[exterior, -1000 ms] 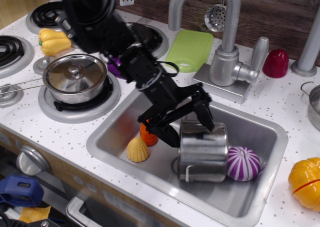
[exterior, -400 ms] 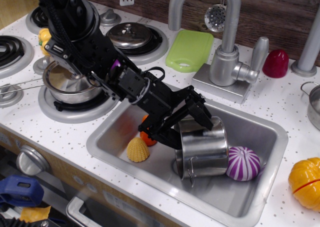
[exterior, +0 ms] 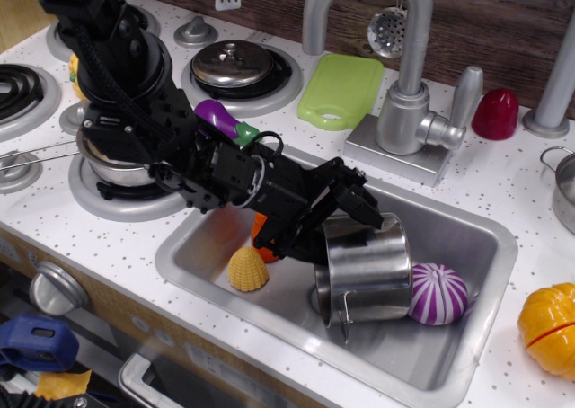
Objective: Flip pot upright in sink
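Note:
The shiny steel pot is in the sink, tilted to one side, with a thin wire handle hanging at its lower front edge. My black gripper reaches in from the left. One finger lies over the pot's upper rim and the other is against its left side, so the jaws are closed on the pot's wall. I cannot tell which end of the pot faces up.
In the sink are a purple striped vegetable touching the pot's right side, a yellow vegetable and an orange one half hidden by my arm. The faucet stands behind. A lidded steel pot sits on the left burner.
The pot has turned a little, shifting slightly left. My arm has swung down and to the left, uncovering the back burner's lid and covering most of the lidded pot.

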`<action>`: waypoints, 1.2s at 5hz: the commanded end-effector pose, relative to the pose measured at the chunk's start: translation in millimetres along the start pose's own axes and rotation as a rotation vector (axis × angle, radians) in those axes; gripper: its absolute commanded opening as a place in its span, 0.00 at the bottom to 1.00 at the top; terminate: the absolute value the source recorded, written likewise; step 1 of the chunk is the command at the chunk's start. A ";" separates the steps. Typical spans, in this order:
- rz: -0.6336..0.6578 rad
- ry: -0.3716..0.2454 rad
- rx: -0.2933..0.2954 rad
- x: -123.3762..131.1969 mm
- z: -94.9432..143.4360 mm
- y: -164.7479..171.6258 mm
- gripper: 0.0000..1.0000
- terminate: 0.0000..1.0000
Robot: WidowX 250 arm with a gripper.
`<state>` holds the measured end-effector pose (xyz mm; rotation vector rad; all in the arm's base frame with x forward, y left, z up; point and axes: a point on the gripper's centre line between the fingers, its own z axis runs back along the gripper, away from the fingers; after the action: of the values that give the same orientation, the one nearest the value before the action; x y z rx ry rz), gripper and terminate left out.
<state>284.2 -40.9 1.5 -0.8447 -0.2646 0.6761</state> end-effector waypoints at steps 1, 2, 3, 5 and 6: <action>-0.017 -0.005 -0.010 3.2 5.7 -6.1 0.00 0.00; -0.009 0.003 -0.004 3.7 6.3 -7.7 0.00 0.00; -0.125 0.002 0.145 1.9 6.7 -8.9 0.00 0.00; -0.196 0.016 0.404 -4.9 8.5 -23.5 0.00 0.00; -0.201 -0.084 0.546 -15.2 -4.8 -19.4 0.00 0.00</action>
<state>280.2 -65.6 0.3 -0.2086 -0.2038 0.6080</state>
